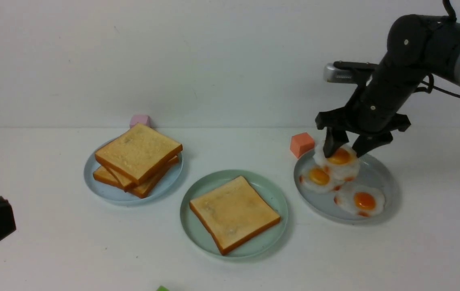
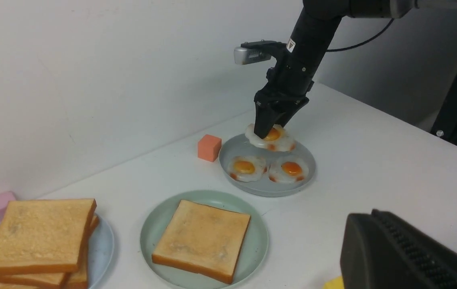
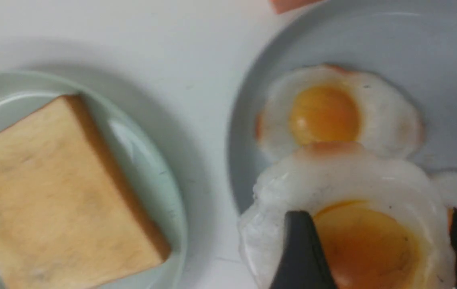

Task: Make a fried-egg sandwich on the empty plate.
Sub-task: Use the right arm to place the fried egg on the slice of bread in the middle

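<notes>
The mint-green plate is round, with a low raised rim, and carries one square toast slice, golden-brown and faintly mottled on top, with a darker orange crust. To that plate's right, above a grey plate, the right end effector grips a fried egg, its jaws spread fairly wide; the egg has a ruffled white, browned edge patches and a glossy orange yolk. The left end effector is closed, holding nothing visible. Left of the mint-green plate, more toast lies stacked.
</notes>
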Available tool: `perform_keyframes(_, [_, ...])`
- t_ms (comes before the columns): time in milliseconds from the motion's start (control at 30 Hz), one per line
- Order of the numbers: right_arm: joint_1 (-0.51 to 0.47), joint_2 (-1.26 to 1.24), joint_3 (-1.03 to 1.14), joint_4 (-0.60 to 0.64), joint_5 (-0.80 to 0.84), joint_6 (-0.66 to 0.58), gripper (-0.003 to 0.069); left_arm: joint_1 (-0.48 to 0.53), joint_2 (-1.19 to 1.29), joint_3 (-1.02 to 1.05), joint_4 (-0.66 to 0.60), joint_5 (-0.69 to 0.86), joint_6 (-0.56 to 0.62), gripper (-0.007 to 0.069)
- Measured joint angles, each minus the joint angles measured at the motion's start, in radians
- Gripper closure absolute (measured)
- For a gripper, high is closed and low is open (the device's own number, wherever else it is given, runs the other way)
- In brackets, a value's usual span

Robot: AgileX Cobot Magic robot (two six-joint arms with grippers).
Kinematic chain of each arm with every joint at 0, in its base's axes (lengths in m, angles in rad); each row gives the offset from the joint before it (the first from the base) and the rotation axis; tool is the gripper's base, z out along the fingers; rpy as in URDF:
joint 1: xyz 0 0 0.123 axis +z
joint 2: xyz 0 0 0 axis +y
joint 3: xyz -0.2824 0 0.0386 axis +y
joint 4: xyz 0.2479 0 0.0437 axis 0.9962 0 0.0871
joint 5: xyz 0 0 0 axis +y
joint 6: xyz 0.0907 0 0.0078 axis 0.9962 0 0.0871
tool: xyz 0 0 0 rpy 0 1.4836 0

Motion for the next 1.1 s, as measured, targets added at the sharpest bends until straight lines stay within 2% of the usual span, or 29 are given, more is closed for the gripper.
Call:
perform_keyframes(200, [0.142, -0.002, 0.0, 0.015, -0.019, 0.0, 0.0204, 0.0, 0.0, 0.0, 0.001, 0.0, 0.0, 0.062])
perform_keyframes(333, [0.255, 0.002, 0.0, 0.025, -0.094, 0.0, 0.0204, 0.0, 0.0, 0.0, 0.002, 0.0, 0.0, 0.062])
perform_keyframes(433, [0.291, 0.021, 0.0, 0.027, -0.116, 0.004, 0.0204, 0.0, 0.0, 0.0, 0.002, 0.0, 0.0, 0.062])
perform_keyframes(1100, [0.325, 0.156, 0.0, 0.032, -0.209, 0.044, 0.0204, 0.0, 0.0, 0.0, 0.002, -0.001, 0.0, 0.062])
